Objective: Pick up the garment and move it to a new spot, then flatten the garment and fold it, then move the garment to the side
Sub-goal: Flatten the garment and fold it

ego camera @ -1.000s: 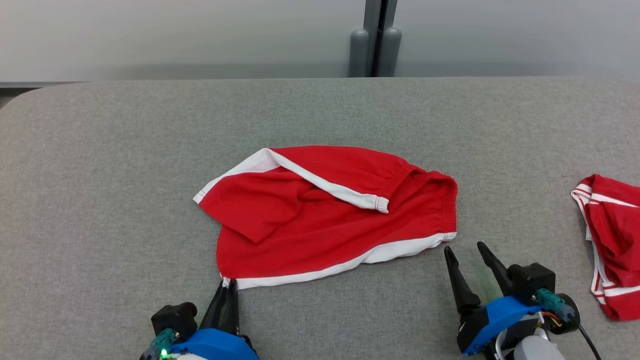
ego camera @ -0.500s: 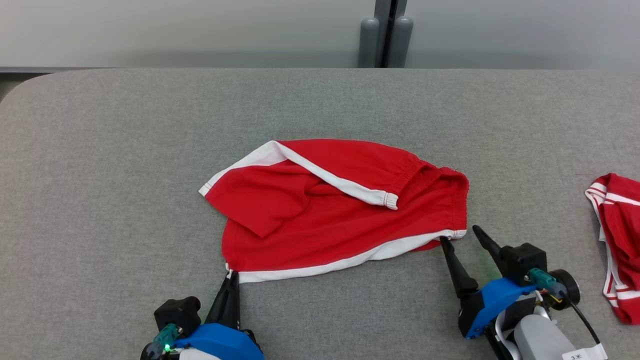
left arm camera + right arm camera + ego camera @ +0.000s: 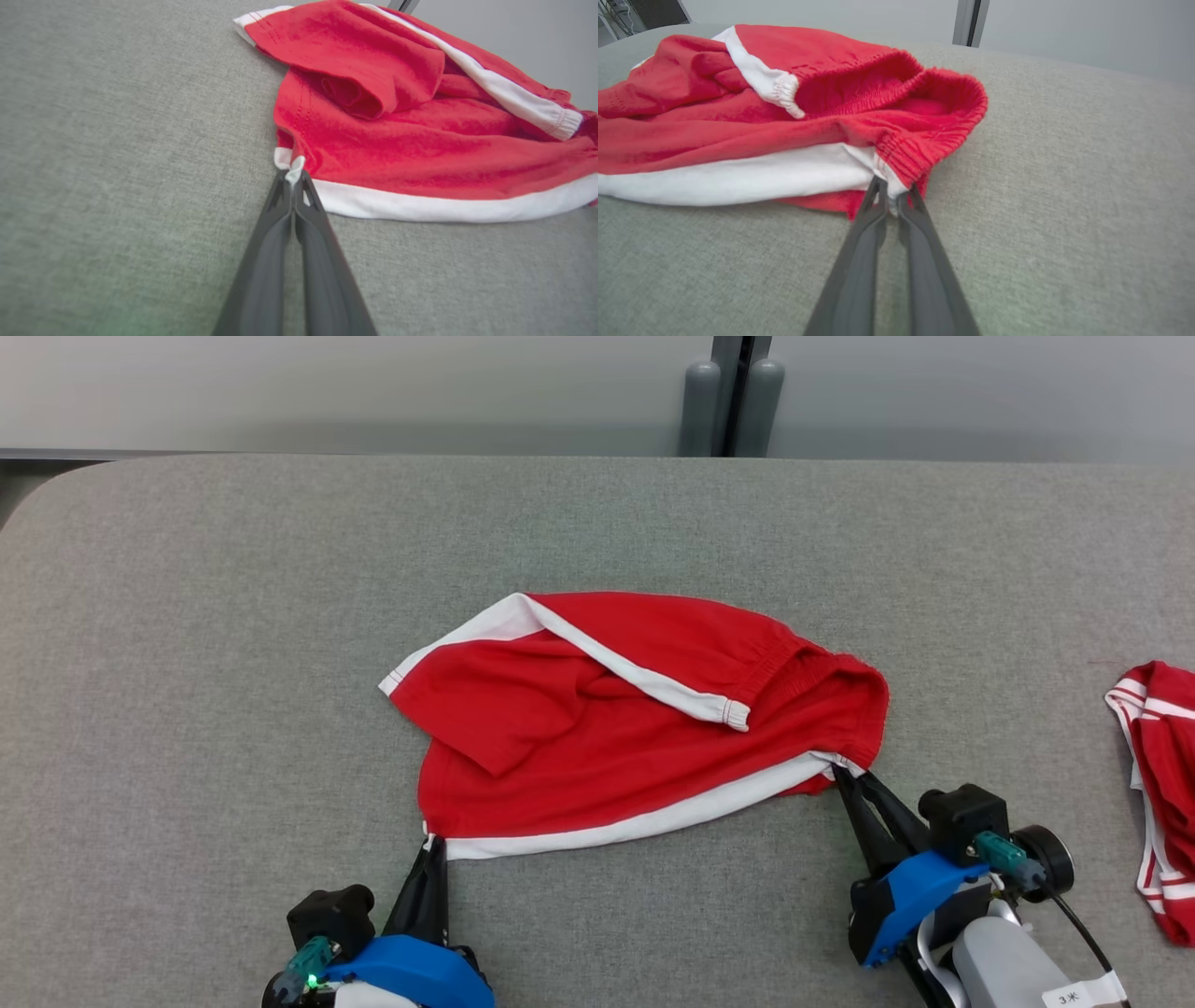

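The garment (image 3: 635, 728) is a pair of red shorts with white side stripes, lying crumpled in the middle of the grey table (image 3: 187, 616). My left gripper (image 3: 431, 845) is shut on the garment's near left corner, pinching the white hem (image 3: 292, 169). My right gripper (image 3: 850, 773) is shut on the garment's near right corner, where the white stripe meets the red elastic waistband (image 3: 896, 186). One leg of the garment (image 3: 373, 74) is folded over on top of the rest.
A second red and white striped garment (image 3: 1158, 784) lies at the table's right edge. A grey post (image 3: 738, 397) stands behind the table's far edge. The table's left corner is rounded.
My right gripper moved forward to the garment's near right corner and shut on it. My left gripper stayed at and finished closing on the left corner. The head camera shifted slightly.
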Tool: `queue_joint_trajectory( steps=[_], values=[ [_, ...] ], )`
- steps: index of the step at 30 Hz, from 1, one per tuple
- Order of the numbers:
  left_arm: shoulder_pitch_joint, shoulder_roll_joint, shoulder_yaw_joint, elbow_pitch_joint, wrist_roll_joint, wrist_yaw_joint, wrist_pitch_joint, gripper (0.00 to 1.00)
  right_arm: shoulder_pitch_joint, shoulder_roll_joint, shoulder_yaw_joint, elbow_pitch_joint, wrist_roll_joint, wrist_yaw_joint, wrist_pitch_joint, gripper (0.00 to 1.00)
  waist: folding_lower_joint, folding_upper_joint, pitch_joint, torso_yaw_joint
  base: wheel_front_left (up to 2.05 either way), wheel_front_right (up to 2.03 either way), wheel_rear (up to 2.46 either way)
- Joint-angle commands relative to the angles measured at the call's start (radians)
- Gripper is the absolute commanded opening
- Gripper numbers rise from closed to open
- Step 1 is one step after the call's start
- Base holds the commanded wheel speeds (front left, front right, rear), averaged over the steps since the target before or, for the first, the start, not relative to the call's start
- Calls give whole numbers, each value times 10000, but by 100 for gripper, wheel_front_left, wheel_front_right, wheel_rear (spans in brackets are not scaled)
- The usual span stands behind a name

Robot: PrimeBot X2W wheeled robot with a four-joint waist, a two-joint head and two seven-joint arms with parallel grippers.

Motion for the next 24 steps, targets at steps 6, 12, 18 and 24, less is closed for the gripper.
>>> queue_joint_trajectory(
  steps=[6, 12, 18, 24],
  values=[
    [-2, -4, 191, -26, 137, 40, 2, 0, 483, -74, -10, -309, 239, 1, -3, 0, -1, -1, -317, -78, 0, 0, 0],
    [-20, 4, 786, -628, 330, -45, -11, 0, 748, 70, -49, -1018, 606, 1, -3, 0, -1, -1, -961, -216, 0, 0, 0],
    [-1147, 80, 1728, -1827, 1494, -361, -11, 0, 44, -206, 324, -2386, 1340, 1, -5, 0, -1, -1, -1594, -225, 0, 0, 0],
    [-3270, 588, 2094, -2053, 2436, -590, -9, 0, -1364, -937, 530, -3407, 1928, 1, -3, 0, -1, -1, -1940, -68, 0, 0, 0]
  ],
)
